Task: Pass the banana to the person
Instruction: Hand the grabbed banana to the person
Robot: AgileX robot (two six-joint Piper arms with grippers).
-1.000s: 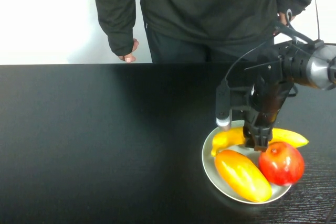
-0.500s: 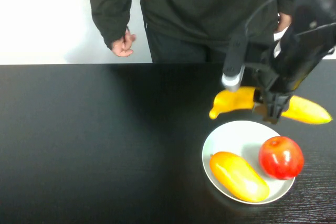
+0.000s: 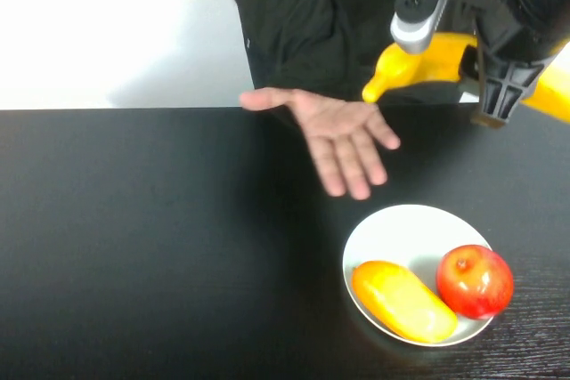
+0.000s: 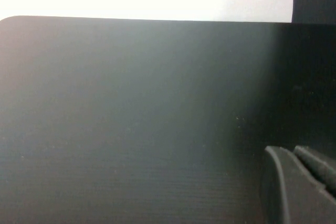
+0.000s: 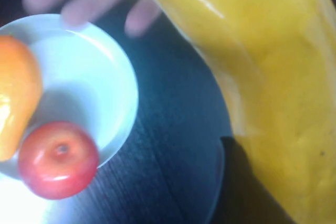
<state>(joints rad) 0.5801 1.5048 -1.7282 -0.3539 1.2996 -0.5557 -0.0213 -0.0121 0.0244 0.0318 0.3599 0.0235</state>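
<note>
1. Black wood makes up the table, and a white wall is behind its far edge.
2. Near the front right corner sits a white plate.
3. On the plate lie a yellow-orange mango and a red apple. The two fruits are side by side, with the apple nearer the right edge.
4. Farther back, the person's hand is held flat and open, palm up, over the table past the plate.
5. Up high over the far right part of the table, the right gripper is squeezing the banana around its middle. The banana is in the air, lying sideways, just beside the open hand and higher than it. It does not touch the hand.
6. At the far edge stands the person in a dark top.
7. The left gripper hangs low over bare table. Only a bit of its dark fingers shows, and they are closed on nothing.
</note>
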